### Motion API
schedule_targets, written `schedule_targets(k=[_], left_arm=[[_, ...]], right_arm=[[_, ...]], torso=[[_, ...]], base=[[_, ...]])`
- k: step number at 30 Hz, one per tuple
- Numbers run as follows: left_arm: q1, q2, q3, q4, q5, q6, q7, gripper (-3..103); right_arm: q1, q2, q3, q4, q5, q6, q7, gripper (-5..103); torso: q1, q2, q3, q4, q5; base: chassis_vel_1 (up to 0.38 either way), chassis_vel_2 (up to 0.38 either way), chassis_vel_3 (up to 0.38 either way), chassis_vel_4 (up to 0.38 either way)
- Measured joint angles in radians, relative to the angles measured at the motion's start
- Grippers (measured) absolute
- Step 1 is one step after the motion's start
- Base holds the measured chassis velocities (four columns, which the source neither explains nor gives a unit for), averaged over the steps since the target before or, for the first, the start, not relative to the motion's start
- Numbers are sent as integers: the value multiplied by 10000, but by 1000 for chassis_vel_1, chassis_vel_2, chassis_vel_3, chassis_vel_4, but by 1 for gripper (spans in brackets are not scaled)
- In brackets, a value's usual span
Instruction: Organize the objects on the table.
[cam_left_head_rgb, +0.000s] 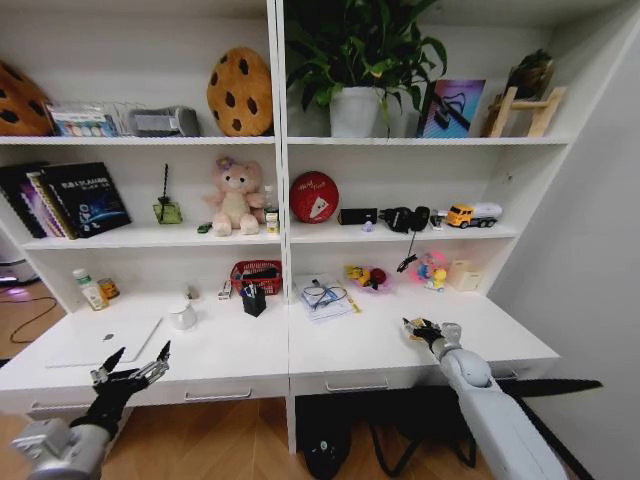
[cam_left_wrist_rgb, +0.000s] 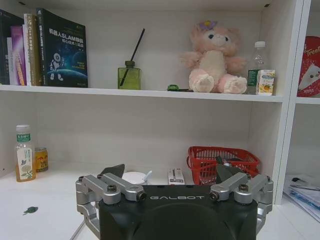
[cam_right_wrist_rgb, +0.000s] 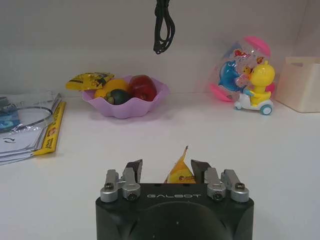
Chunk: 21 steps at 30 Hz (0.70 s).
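The long white table (cam_left_head_rgb: 380, 345) runs below white shelving. A slim silver laptop (cam_left_head_rgb: 105, 342) lies shut on its left end, and my left gripper (cam_left_head_rgb: 130, 370) hovers open just in front of it, at the table's front edge. In the left wrist view the laptop lid (cam_left_wrist_rgb: 45, 215) lies at the lower left, left of the spread fingers (cam_left_wrist_rgb: 112, 172). On the table's right part my right gripper (cam_left_head_rgb: 425, 328) is open around a yellow snack packet (cam_right_wrist_rgb: 180, 170) that stands upright between its fingers. A small green toy car (cam_left_wrist_rgb: 173, 88) rests on the shelf beside the pink plush toy (cam_left_wrist_rgb: 212, 57). A black pen holder (cam_left_head_rgb: 254, 298) stands mid-table.
A red mesh basket (cam_left_head_rgb: 256, 275), a white cup (cam_left_head_rgb: 183, 316) and two bottles (cam_left_head_rgb: 92, 290) stand along the back. Papers (cam_left_head_rgb: 325, 297), a purple fruit bowl (cam_right_wrist_rgb: 125, 97), a colourful toy (cam_right_wrist_rgb: 250, 75) and a beige box (cam_right_wrist_rgb: 302, 82) lie beyond the right gripper.
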Motion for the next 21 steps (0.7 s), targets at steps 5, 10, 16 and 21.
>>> schedule_targets(k=[5,10,16,21], left_arm=[[0,0,0,0,0,0,0,100],[0,0,0,0,0,0,0,100],[0,0,0,0,0,0,0,100],[0,0,0,0,0,0,0,100]], right_arm=[[135,33,-103,-152,-126,70,73,37],[173,99,-182,-162,-131,109,188,21],[121,148,-199,-153,-139,168,225,2],[-188,-36,-122,479,-301,591,289,0]], torso=[[0,0,0,0,0],[0,0,0,1,1],[0,-1,0,1,2],[1,0,0,2,2]], base=[[0,0,0,0],[0,0,0,0],[0,0,0,0],[0,0,0,0]])
